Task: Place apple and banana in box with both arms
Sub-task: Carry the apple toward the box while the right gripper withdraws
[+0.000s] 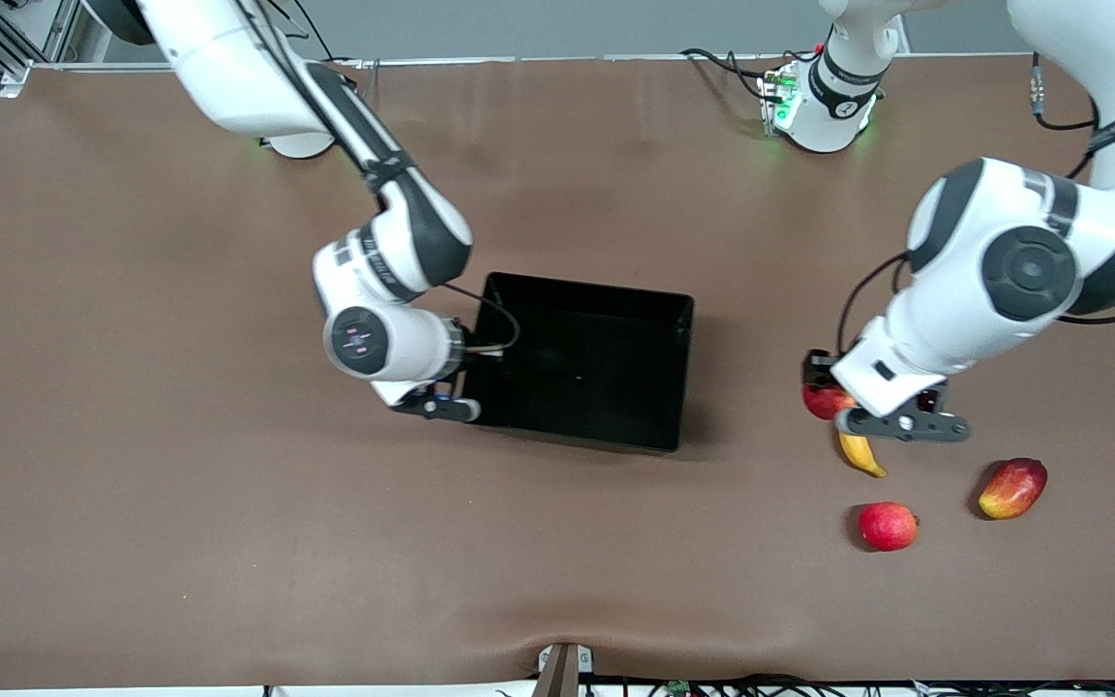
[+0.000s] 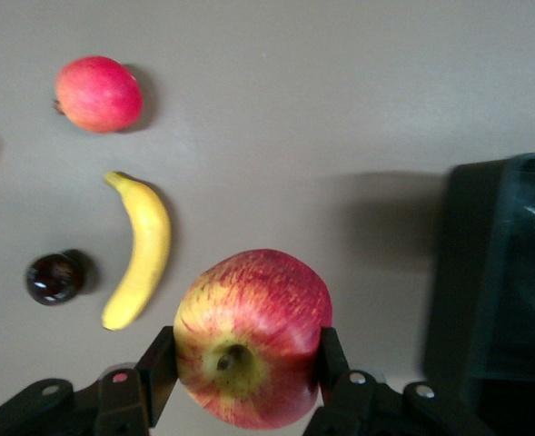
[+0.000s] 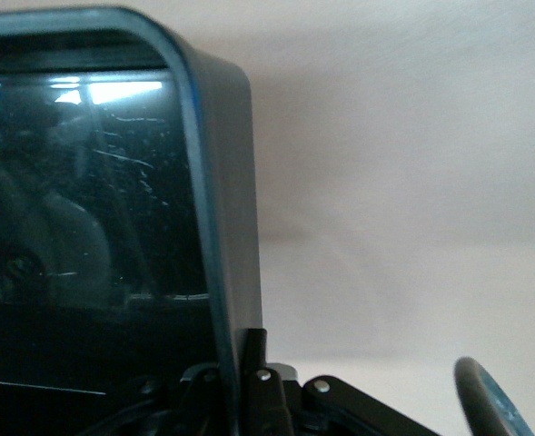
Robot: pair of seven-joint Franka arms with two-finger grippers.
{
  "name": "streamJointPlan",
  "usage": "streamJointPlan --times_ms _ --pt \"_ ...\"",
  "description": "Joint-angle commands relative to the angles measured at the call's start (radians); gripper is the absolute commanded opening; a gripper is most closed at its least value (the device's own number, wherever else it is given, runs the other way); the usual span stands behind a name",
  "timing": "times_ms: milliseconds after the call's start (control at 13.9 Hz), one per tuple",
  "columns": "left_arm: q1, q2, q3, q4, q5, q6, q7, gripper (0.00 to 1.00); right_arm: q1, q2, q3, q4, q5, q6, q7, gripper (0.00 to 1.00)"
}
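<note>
My left gripper (image 1: 830, 389) is shut on the apple (image 1: 823, 403), red with yellow streaks round its stem, and holds it above the table at the left arm's end. In the left wrist view the apple (image 2: 252, 334) sits between the two fingers of the left gripper (image 2: 245, 352). The banana (image 1: 862, 453) lies on the table just under that hand, partly hidden; it shows whole in the left wrist view (image 2: 141, 251). The black box (image 1: 588, 293) stands mid-table. My right gripper (image 1: 462, 381) is shut on the box's wall (image 3: 220, 227) at the right arm's end.
A pinkish-red round fruit (image 1: 888, 526) and an oblong red-yellow fruit (image 1: 1012, 488) lie nearer the front camera than the banana. A small dark round fruit (image 2: 54, 277) lies beside the banana. Nothing lies in the box (image 2: 508, 272).
</note>
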Motion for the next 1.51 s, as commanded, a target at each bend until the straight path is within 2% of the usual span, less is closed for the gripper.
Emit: streamJointPlan --times_ms 0,72,144,288,504,792,1081,1297,1441 --pt "-0.067 0.013 -0.006 -0.005 0.012 0.030 -0.131 0.00 0.022 0.036 -0.013 0.006 0.016 0.037 0.023 0.00" --pt "-0.090 0.028 -0.008 -0.004 0.018 0.043 -0.175 0.00 0.018 0.043 -0.014 0.006 0.018 0.037 0.029 0.28" --pt "-0.110 0.036 -0.006 -0.004 0.018 0.060 -0.209 0.00 0.005 0.069 -0.016 0.006 0.027 0.038 0.058 0.99" --pt "-0.136 0.048 -0.006 -0.005 0.021 0.076 -0.251 0.00 -0.004 0.078 -0.017 0.010 0.016 0.029 0.073 1.00" --pt "-0.153 0.076 -0.006 -0.004 0.025 0.119 -0.304 0.00 -0.035 0.035 -0.017 0.042 0.019 -0.020 0.075 1.00" --pt "-0.217 0.134 -0.003 -0.004 0.025 0.171 -0.387 0.00 -0.185 0.003 -0.016 0.273 0.029 -0.389 0.072 1.00" --pt "-0.277 0.211 0.001 -0.005 0.035 0.238 -0.427 0.00 -0.367 -0.006 -0.005 0.340 0.032 -0.535 0.075 1.00" --pt "-0.314 0.234 0.001 -0.060 0.109 0.238 -0.479 0.00 -0.421 -0.121 -0.019 0.342 0.010 -0.600 0.072 1.00" --pt "-0.320 0.238 0.000 -0.108 0.172 0.238 -0.498 0.00 -0.452 -0.176 -0.016 0.340 -0.071 -0.601 0.056 1.00"
